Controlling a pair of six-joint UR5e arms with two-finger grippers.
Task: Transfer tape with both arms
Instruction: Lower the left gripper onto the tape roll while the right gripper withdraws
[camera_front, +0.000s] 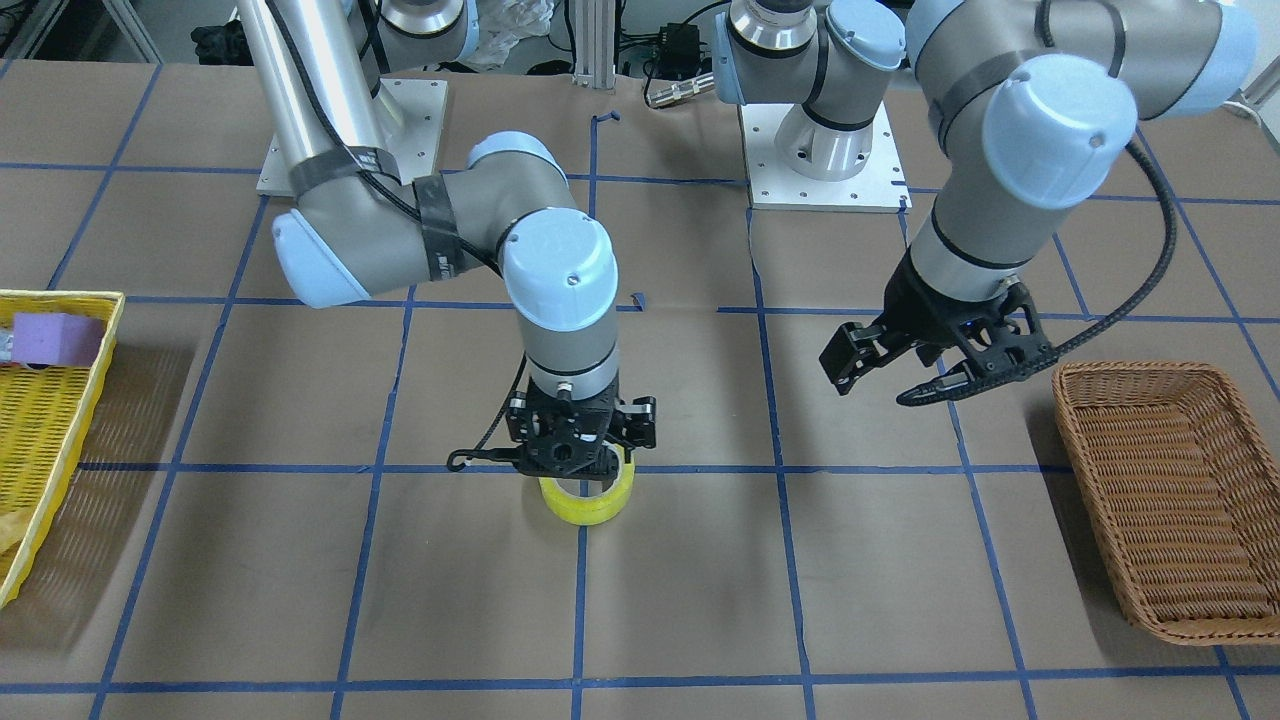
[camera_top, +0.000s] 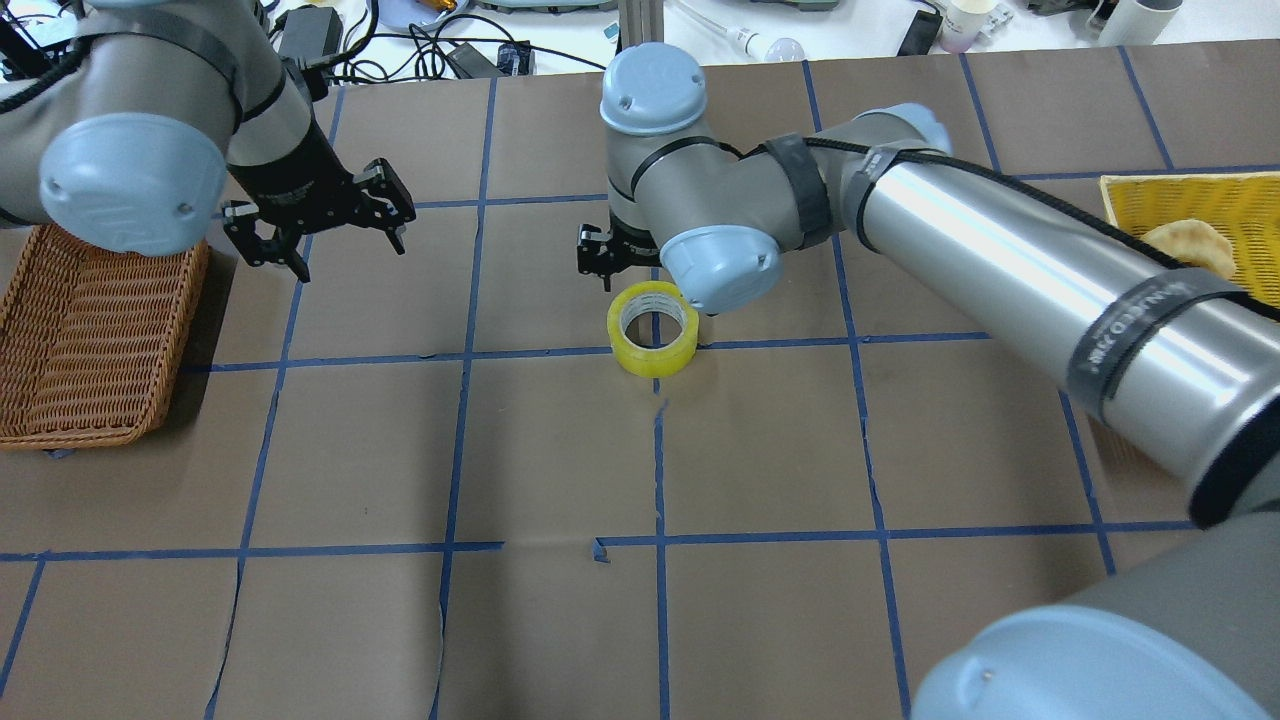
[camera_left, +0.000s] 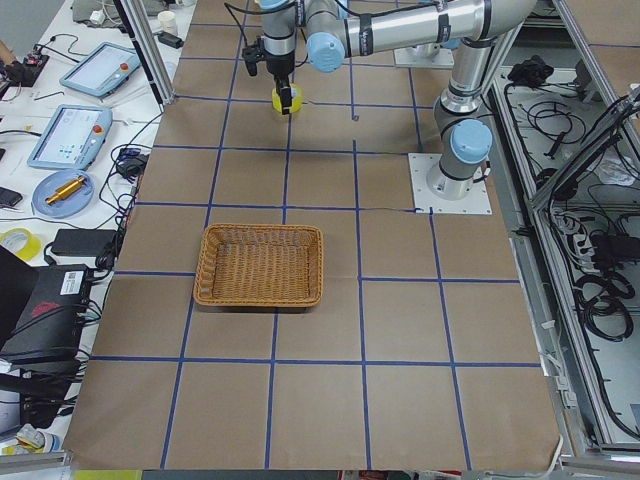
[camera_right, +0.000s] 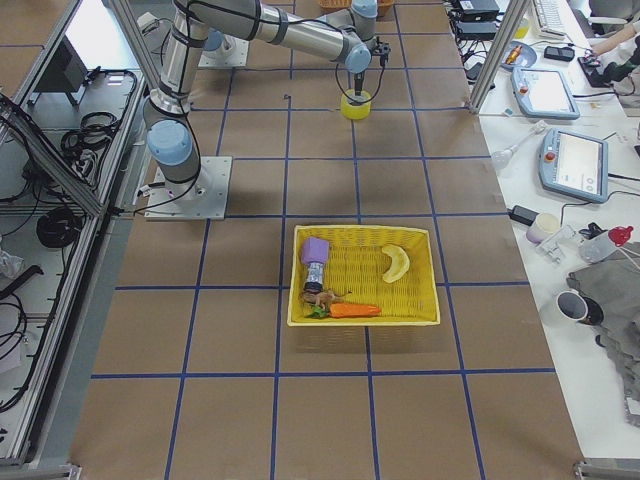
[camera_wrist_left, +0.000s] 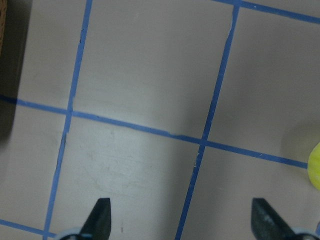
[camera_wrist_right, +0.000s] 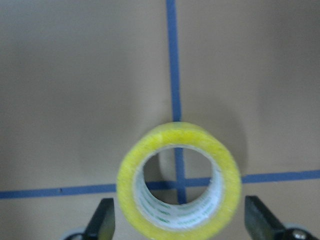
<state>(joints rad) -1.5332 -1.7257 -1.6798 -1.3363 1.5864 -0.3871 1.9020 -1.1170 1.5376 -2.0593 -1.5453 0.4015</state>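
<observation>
- at the middle of the table (camera_top: 560, 450), the tape (camera_top: 652, 362) lies flat, hole up, right on a crossing of the blue lines (camera_top: 659, 470).
- the right gripper (camera_front: 583, 465) hangs straight down over it, spread wide. in the wrist view its fingers (camera_wrist_right: 104, 220) stand on either side of the roll with a gap on each side, gripping nothing.
- the left gripper (camera_top: 348, 248) hovers well apart from the roll, near the brown basket (camera_top: 70, 437), also spread wide and empty.
- my reading: the roll sits at the midway spot, between one arm's share of the work and the other's. whichever arm moves next should travel plumb. a straight vertical move keeps the fingers from nudging the roll, which looks glossy and would likely slide on paper.
- for a grasp, centre over the ring and close evenly across the outer wall, or the roll may squirt sideways. only one arm should be over the centre at a time.
- brown paper (camera_top: 300, 620) covers the table, flat and matte, with small tears at some line joints that a low finger could catch.
- the yellow basket (camera_right: 400, 322) toward the robot's right end holds a purple block (camera_right: 316, 250), a banana (camera_right: 396, 262) and a carrot (camera_right: 352, 310).
- a bench (camera_right: 510, 150) with tablets (camera_right: 575, 165) runs along the side across from the robot.
</observation>
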